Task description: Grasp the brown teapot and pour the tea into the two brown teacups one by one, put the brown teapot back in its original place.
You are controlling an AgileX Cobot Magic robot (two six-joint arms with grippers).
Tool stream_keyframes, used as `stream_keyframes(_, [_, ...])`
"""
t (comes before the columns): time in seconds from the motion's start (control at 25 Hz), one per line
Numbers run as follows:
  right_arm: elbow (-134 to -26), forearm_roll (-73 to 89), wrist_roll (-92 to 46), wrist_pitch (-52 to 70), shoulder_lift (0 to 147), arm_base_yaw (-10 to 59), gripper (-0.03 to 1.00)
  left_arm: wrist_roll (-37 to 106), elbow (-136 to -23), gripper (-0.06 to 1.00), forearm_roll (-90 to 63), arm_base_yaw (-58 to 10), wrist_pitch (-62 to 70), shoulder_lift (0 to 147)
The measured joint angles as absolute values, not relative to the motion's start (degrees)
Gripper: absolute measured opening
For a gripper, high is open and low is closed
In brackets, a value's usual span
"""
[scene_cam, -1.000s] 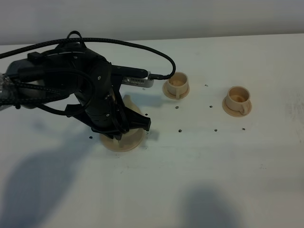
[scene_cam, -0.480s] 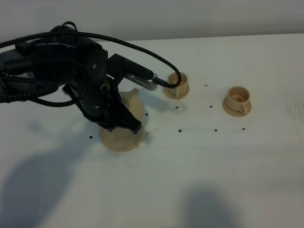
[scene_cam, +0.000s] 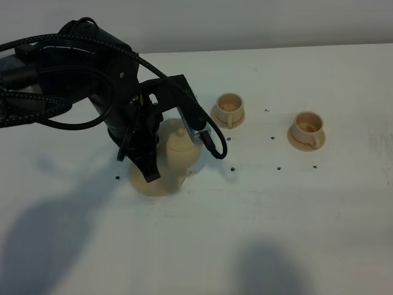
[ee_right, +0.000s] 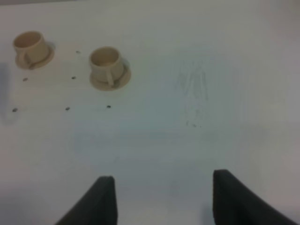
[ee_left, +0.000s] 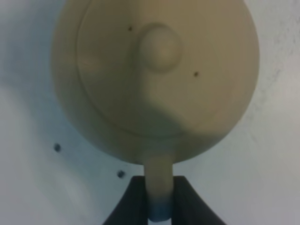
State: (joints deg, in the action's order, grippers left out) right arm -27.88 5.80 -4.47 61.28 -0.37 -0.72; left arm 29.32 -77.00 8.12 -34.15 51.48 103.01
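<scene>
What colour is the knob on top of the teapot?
The knob is pale beige, like the teapot; left wrist view shows it best.

One teapot showed, over one wide saucer. Two cups stood toward its two o'clock, each on one small saucer. At least seven dark dots marked the desk. Two end effectors showed: the left end effector and the right end effector.
</scene>
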Motion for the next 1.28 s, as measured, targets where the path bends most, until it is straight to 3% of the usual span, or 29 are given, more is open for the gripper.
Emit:
stream_keyframes(0.52, [-27.88,5.80,-4.47,61.28,-0.37,-0.72,0.45,36.49,-80.00,0.16,4.02,-34.15,47.11,104.00])
stream_keyframes(1.28, [-27.87,5.80,-4.47,61.28,-0.37,-0.72,0.45,48.43,-118.95,0.16,-3.77,-34.20,56.13,130.27])
